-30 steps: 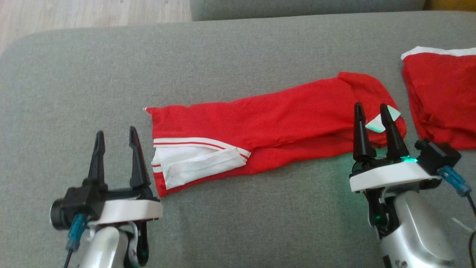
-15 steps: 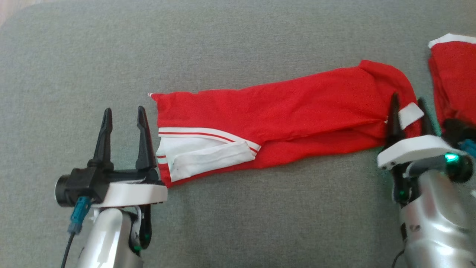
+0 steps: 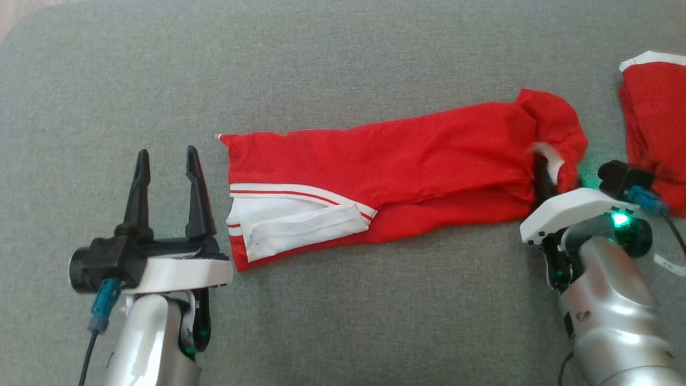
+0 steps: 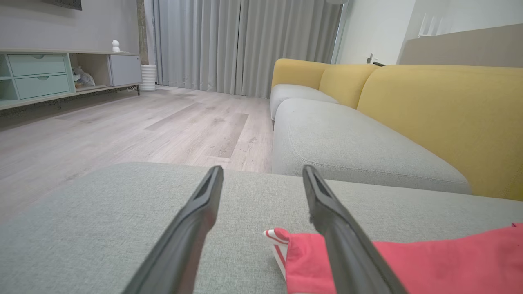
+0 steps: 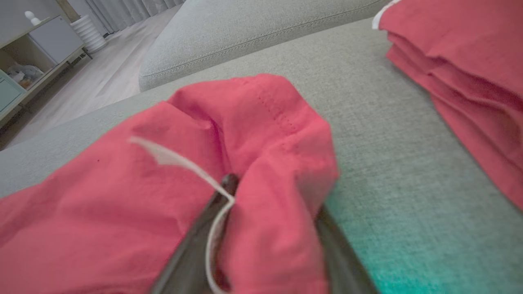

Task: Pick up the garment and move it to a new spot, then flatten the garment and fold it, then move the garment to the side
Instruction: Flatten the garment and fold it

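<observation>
The garment (image 3: 375, 166) is red with white trim, lying as a long strip across the grey cushion (image 3: 343, 64). Its white-lined end sits beside my left gripper (image 3: 166, 153), which hovers open just left of it, touching nothing. In the left wrist view my left gripper (image 4: 262, 171) stands wide, and the garment's corner (image 4: 429, 265) lies behind the right finger. My right gripper (image 3: 558, 163) is pushed into the garment's right end. In the right wrist view its fingers (image 5: 276, 196) straddle a raised hump of red cloth (image 5: 102, 204), jaws starting to close.
A second stack of folded red cloth (image 3: 654, 123) (image 5: 461, 61) lies at the far right, close to my right wrist. A yellow-backed sofa (image 4: 429, 114) stands beyond the cushion, with wooden floor (image 4: 122, 122) to its left.
The head camera tilted down. My right gripper moved down into the garment's right end, which has bunched up around its fingers. The left gripper stays open beside the left end.
</observation>
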Robot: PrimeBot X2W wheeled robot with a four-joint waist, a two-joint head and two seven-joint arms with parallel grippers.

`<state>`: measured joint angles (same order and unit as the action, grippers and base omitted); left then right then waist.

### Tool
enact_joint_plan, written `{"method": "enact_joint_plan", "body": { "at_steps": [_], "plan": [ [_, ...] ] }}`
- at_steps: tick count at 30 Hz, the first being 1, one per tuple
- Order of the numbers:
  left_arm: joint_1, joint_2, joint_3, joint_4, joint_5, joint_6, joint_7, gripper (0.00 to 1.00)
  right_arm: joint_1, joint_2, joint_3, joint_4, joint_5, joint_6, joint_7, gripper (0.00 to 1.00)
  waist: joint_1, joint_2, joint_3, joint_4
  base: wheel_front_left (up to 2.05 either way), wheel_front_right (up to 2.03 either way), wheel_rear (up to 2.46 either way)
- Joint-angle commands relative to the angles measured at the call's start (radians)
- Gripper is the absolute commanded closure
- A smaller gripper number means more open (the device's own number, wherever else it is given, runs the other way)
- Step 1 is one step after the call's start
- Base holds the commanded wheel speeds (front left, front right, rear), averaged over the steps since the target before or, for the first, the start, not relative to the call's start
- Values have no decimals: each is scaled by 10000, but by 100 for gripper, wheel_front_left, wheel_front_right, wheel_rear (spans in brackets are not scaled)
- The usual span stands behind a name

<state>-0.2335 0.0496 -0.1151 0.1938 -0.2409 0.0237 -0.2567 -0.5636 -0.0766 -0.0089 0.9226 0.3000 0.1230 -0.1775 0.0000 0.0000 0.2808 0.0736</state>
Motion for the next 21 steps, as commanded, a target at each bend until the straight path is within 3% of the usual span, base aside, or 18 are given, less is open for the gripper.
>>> {"method": "enact_joint_plan", "body": {
  "at_steps": [1,5,9,13,18,21],
  "plan": [
    [-311,46,433,-274,129,-54,-51,0,74,263,304,188,-79,77,-53,100,0,0,-55,-48,0,0,0],
    [-206,30,532,-294,193,-88,-51,0,-102,263,-507,259,-771,77,-467,100,0,0,-189,-181,0,0,0],
    [-102,18,592,-302,164,-159,-51,0,-99,-77,-2387,-171,-2083,77,-685,100,0,0,-411,-302,0,0,0],
    [-51,12,568,-300,147,-193,-51,0,-66,-22,-3275,-690,-3043,77,-579,100,0,0,-603,-338,0,0,0],
    [-2,9,441,-259,30,-179,-51,0,-156,229,-3033,-1346,-3375,77,-185,100,0,0,-909,-294,0,0,0],
    [46,9,374,-228,-9,-167,-51,0,-220,256,-1933,-1489,-2512,77,52,100,0,0,-1147,-190,0,0,0]
  ]
}}
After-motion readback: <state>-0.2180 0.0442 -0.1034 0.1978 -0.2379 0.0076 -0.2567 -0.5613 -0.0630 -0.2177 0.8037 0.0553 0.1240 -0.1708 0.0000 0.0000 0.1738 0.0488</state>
